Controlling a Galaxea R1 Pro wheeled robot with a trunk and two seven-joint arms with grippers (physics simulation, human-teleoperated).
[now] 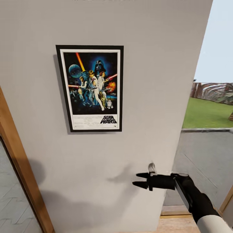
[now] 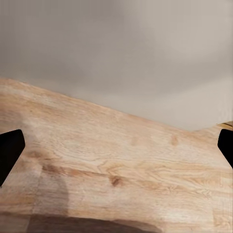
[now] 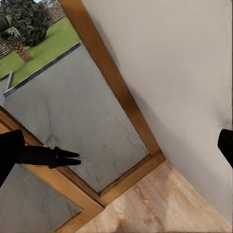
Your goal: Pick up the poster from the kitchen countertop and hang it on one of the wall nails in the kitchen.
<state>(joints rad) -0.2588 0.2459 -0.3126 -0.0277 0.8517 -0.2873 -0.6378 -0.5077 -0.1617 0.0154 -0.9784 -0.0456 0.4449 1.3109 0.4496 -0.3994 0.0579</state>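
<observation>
The Star Wars poster (image 1: 91, 88) hangs upright and flat against the pale grey wall (image 1: 155, 64), black frame and white border fully in view. No nail head shows; the kitchen countertop is out of view. My right gripper (image 1: 137, 180) is below and to the right of the poster, apart from it. It points left along the wall and is open with nothing between its fingers. In the left wrist view my left gripper (image 2: 116, 155) is open over the wooden floor (image 2: 121, 160) near the wall's foot, its fingertips (image 2: 9, 150) far apart and empty.
A wooden door frame (image 1: 19, 168) runs down the wall's left side, with glass beyond. The wall ends at a corner on the right, beside a glazed opening onto paving and lawn (image 1: 207, 113). In the right wrist view a dark two-pointed shape (image 3: 65, 157) lies before the frame (image 3: 116, 87).
</observation>
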